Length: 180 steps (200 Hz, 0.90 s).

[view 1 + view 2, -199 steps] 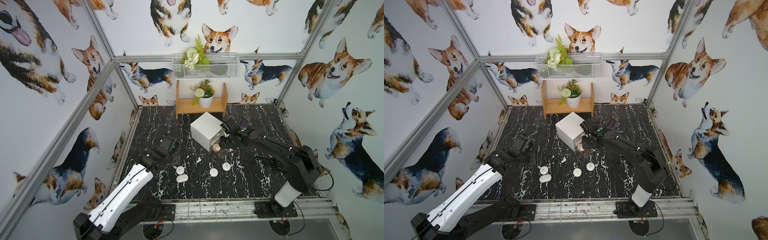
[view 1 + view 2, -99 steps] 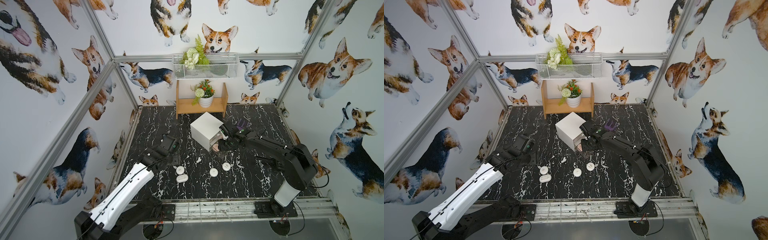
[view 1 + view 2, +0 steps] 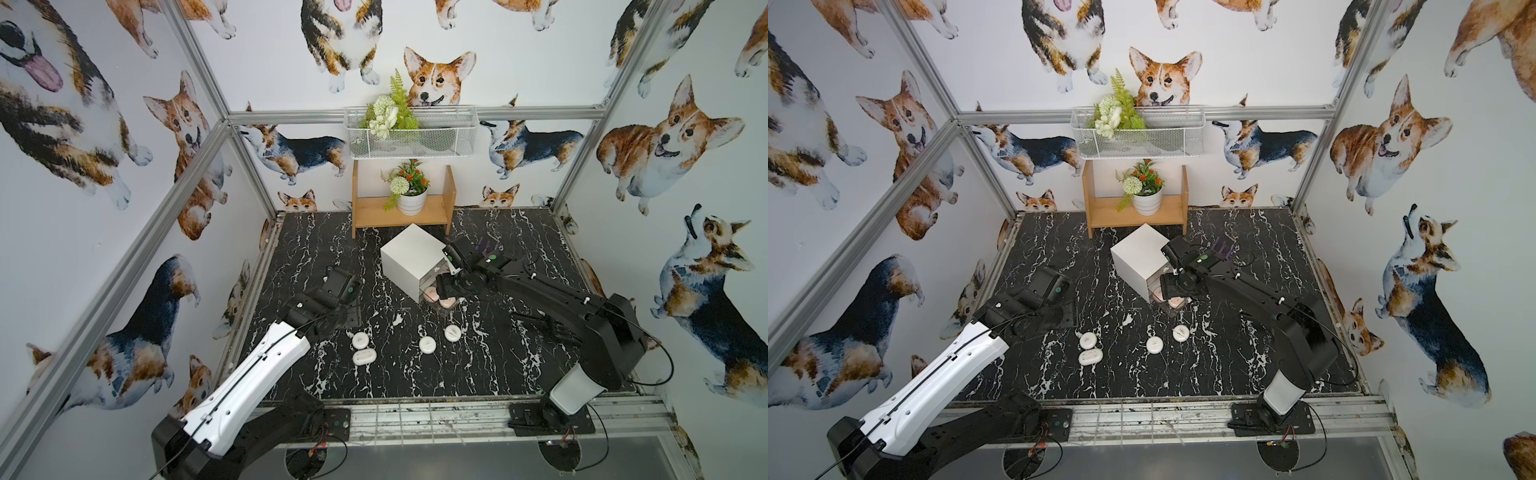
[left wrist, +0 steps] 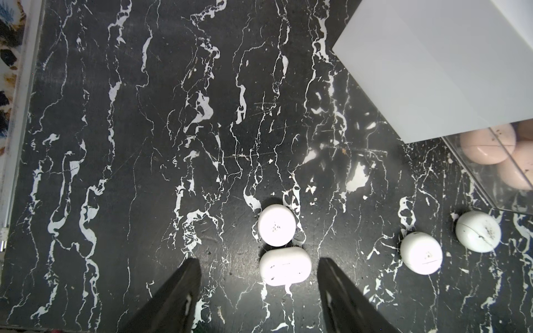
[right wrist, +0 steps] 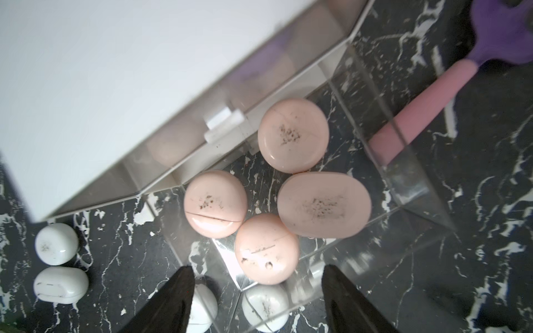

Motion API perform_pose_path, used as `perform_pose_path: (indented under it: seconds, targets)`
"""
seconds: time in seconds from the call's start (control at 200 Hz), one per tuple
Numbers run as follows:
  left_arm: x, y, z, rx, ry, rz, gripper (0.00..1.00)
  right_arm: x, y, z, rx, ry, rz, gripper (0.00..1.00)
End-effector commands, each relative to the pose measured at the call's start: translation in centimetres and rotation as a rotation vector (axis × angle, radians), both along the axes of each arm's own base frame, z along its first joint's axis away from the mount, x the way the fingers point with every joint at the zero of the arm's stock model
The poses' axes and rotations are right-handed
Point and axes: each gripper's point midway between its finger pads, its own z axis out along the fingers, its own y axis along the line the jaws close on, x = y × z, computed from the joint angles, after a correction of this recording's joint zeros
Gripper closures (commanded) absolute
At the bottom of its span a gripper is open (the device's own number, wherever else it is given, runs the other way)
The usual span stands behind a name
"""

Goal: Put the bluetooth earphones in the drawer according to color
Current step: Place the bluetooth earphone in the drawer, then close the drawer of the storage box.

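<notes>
Here we find the right gripper (image 5: 258,269) low over the open drawer (image 5: 409,187), jaws spread (nothing held); left gripper (image 4: 258,261), likewise spread, above roomy tabletop (image 4: 129,144).

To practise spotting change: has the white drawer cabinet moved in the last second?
No. The drawer cabinet stands in the same place, just in front of the wooden shelf, as before.

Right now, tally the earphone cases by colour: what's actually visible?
Pale pink rounded pebble-shaped cases, in the pulled-out clear drawer tray: 4
White rounded pebble-shaped cases, on the black marble table: 4
Lilac: only a purple blur through a grey drawer front, not countable
Total countable: 8
</notes>
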Motion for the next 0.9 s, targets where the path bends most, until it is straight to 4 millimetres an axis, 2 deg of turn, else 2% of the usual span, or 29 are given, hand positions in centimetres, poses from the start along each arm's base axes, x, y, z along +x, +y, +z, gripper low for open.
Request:
perform_pose_path:
  seconds: [0.0, 0.035, 0.105, 0.17, 0.235, 0.305, 0.455, 0.475, 0.606, 0.731, 0.896]
  targets:
    - [1.6, -0.7, 1.7, 0.002, -0.042, -0.022, 0.30, 0.5, -0.9, 4.3, 0.064, -0.101, -0.067, 0.30]
    - [2.4, -1.0, 2.5, 0.003, -0.057, -0.031, 0.30, 0.4, -1.3, 5.1, 0.111, -0.116, -0.091, 0.36]
    - [4.4, -2.0, 4.3, 0.012, -0.088, -0.059, 0.30, 0.4, -2.8, 6.1, 0.234, -0.123, -0.153, 0.63]
    - [6.7, -3.0, 6.2, 0.019, -0.121, -0.085, 0.29, 0.0, -4.5, 5.5, 0.314, -0.109, -0.214, 0.85]
    - [9.1, -4.4, 7.7, 0.010, -0.148, -0.121, 0.28, -0.6, -5.9, 4.1, 0.378, -0.078, -0.267, 0.96]
    - [11.6, -6.2, 8.9, -0.007, -0.166, -0.162, 0.26, -1.5, -6.7, 2.5, 0.444, -0.043, -0.306, 0.99]
    - [16.2, -9.8, 9.4, -0.036, -0.167, -0.239, 0.25, -3.4, -7.1, -0.7, 0.521, 0.034, -0.354, 1.00]
    - [16.9, -10.3, 8.5, -0.031, -0.148, -0.247, 0.25, -3.6, -7.1, -1.0, 0.528, 0.042, -0.356, 1.00]
    - [19.6, -12.3, 6.6, -0.027, -0.114, -0.289, 0.24, -4.5, -7.1, -3.3, 0.539, 0.087, -0.371, 1.00]
    - [21.3, -13.6, 4.9, -0.022, -0.090, -0.318, 0.24, -4.7, -7.0, -4.8, 0.547, 0.117, -0.379, 1.00]
    - [23.1, -14.4, 3.2, -0.003, -0.065, -0.332, 0.24, -4.6, -6.8, -5.6, 0.556, 0.134, -0.379, 1.00]
